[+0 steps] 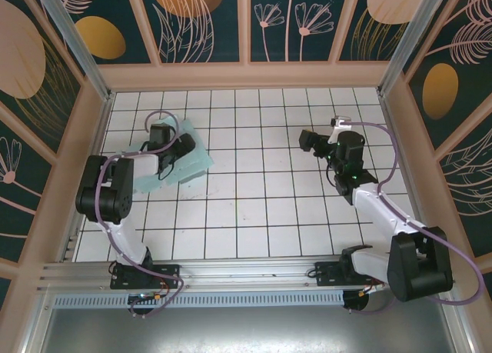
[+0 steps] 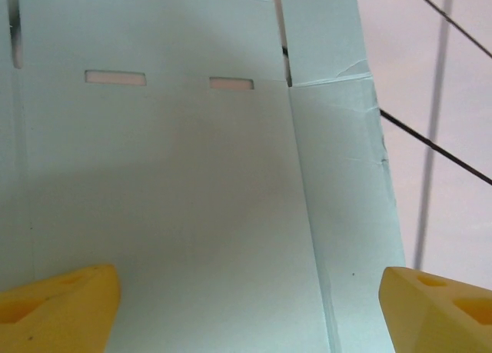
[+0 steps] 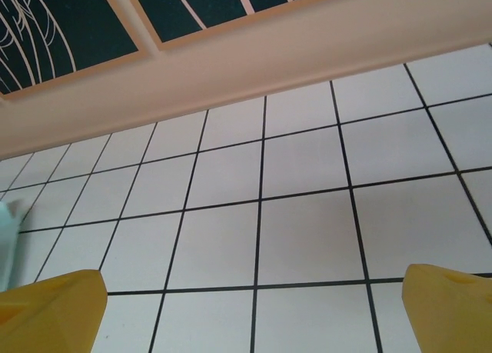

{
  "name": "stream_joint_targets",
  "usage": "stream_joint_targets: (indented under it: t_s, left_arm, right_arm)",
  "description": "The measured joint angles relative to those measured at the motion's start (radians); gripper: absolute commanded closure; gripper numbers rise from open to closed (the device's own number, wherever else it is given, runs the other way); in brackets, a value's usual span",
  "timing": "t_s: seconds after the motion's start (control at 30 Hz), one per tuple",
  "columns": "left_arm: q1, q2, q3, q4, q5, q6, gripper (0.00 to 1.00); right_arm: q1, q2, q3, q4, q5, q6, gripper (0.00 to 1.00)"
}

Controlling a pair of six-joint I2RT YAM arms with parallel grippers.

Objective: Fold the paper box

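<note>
Item: paper box, a creased, mostly flat sheet, lying on the bench at far left.
Left gripper: pressing on it and sliding it across the bench, spread wide, holding nothing.
Right gripper: hanging wide over bare tiles.
Step, as judged: folding is barely beginning; the next move is sliding the sheet on toward the bench's centre.

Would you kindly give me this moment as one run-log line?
paper box: unfolded | left jaws: open on it | right jaws: open over tiles

The left arm and right arm pair bulky black joint housings with slim white links. A lilac cable loops loosely along each. The left gripper and right gripper carry blunt, wedge-shaped yellow fingertips with shallow moulded recesses.
</note>
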Motion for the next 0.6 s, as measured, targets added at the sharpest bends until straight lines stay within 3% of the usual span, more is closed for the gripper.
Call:
stream_joint_targets:
  t_s: [0.17, 0.43, 0.6]
  left_arm:
    - [-0.126, 0.055, 0.064, 0.017, 0.021, -0.010, 0.12]
    - [-0.404, 0.171, 0.263, -0.005, 0.067, -0.096, 0.09]
    - [-0.465, 0.153, 0.311, -0.009, 0.065, -0.124, 0.06]
  right_arm:
    - [-0.042, 0.002, -0.001, 0.009, -0.055, 0.057, 0.01]
    - [-0.077, 0.024, -0.008, 0.014, -0.112, 0.117, 0.01]
    - [-0.080, 0.050, -0.008, 0.014, -0.145, 0.151, 0.01]
